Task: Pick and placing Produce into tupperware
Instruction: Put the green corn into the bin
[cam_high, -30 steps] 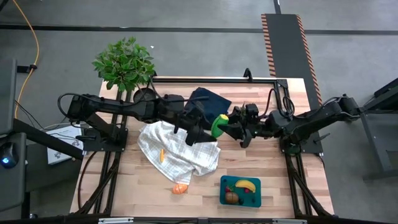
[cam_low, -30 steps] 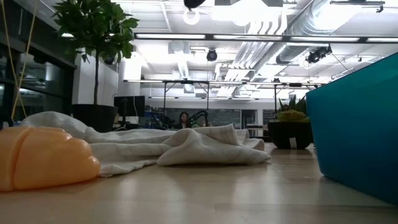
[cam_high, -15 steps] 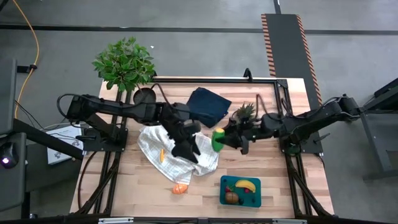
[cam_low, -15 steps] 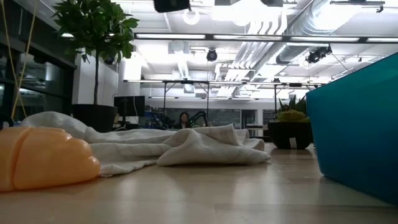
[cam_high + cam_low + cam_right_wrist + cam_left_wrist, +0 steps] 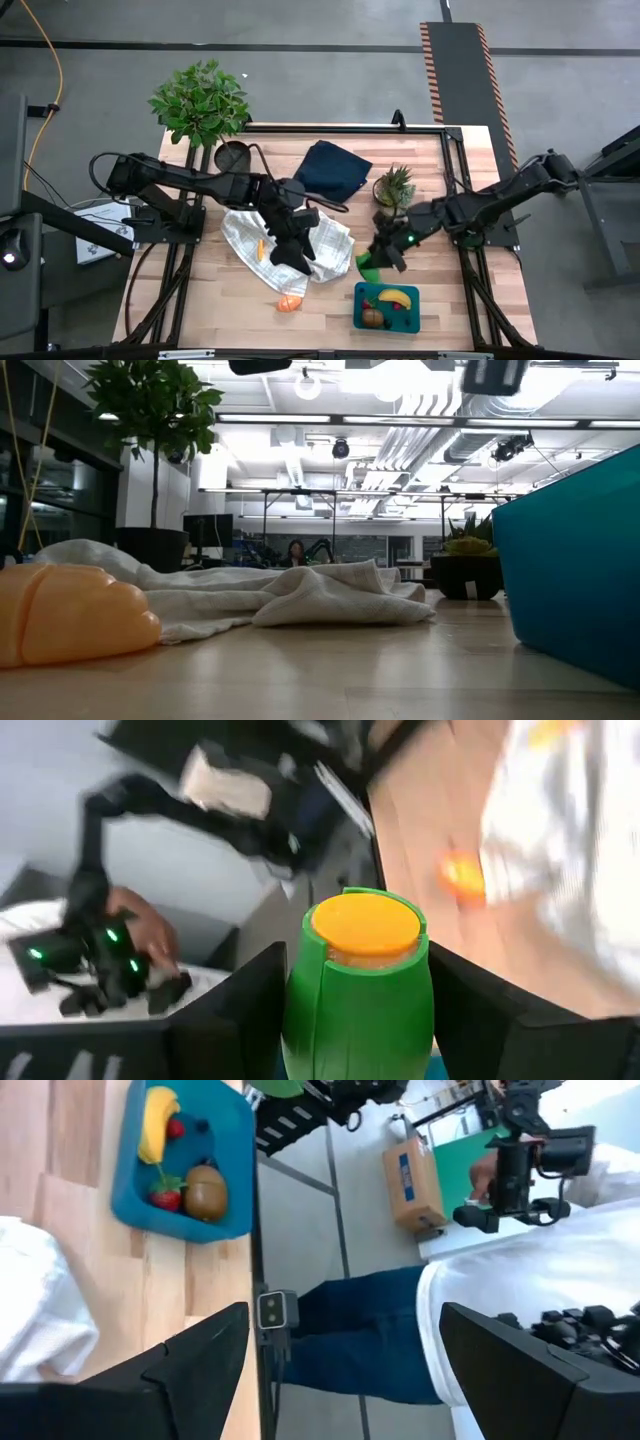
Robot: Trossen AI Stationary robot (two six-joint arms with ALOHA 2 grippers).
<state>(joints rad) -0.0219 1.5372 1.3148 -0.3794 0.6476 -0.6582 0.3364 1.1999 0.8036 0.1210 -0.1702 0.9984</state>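
high: overhead | low: table-level | both share white cloth [image 5: 285,245]

a robotics lab set up in an open industrial hall

a wooden worktop [image 5: 420,170] sits in a black metal frame on a grey concrete floor [image 5: 300,80], with a hazard-striped strip [image 5: 432,70] and a yellow cable [image 5: 55,60] running across it. the low view shows exposed ceiling ducts [image 5: 450,420], bright strip lights [image 5: 330,435], more framed benches [image 5: 330,525] and a seated person [image 5: 296,551] far back. a person [image 5: 480,1310] beside the worktop holds a black control rig [image 5: 525,1160], and a cardboard box [image 5: 412,1180] lies on the floor.
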